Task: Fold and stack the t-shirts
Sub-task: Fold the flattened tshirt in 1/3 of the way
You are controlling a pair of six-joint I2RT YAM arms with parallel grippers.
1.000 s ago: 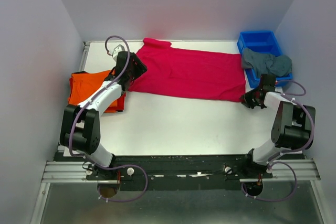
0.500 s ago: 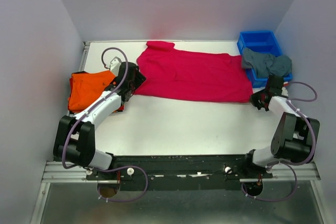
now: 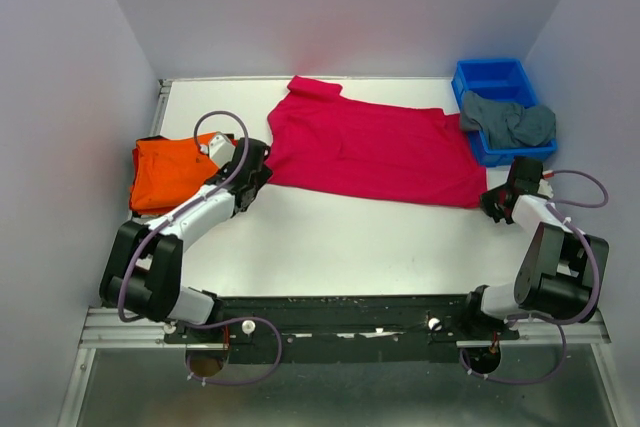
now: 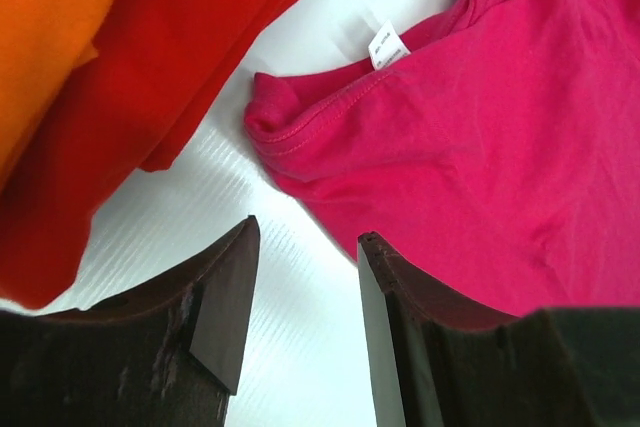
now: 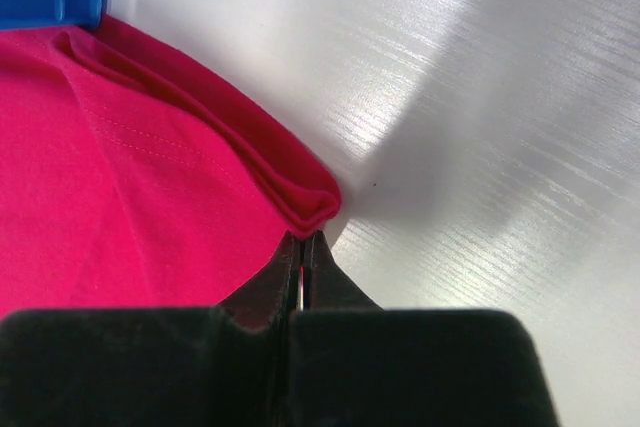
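- Top view: the crimson-pink t-shirt lies spread across the middle of the bench. Its long axis runs side to side, tilted so the collar end points far-left and the hem end near-right. The left gripper sits at the shirt's near-left edge and the right gripper at its near-right corner. The orange t-shirt lies folded at the left, and the grey-teal t-shirt is crumpled over the blue bin.
- Left wrist view: the left gripper stands partly open with only bare bench between its fingers. The pink sleeve edge lies just ahead with the label beyond it, and the red t-shirt lies to the left under the orange one. To do this well, it should probably reach forward and close on the sleeve hem alone, keeping clear of the red cloth.
- Right wrist view: the right gripper is closed tight and appears to pinch the doubled hem corner at its very tips, near the blue bin. That hold looks shallow. A gentle, level pull with both arms together should flatten the shirt without the corner slipping out.
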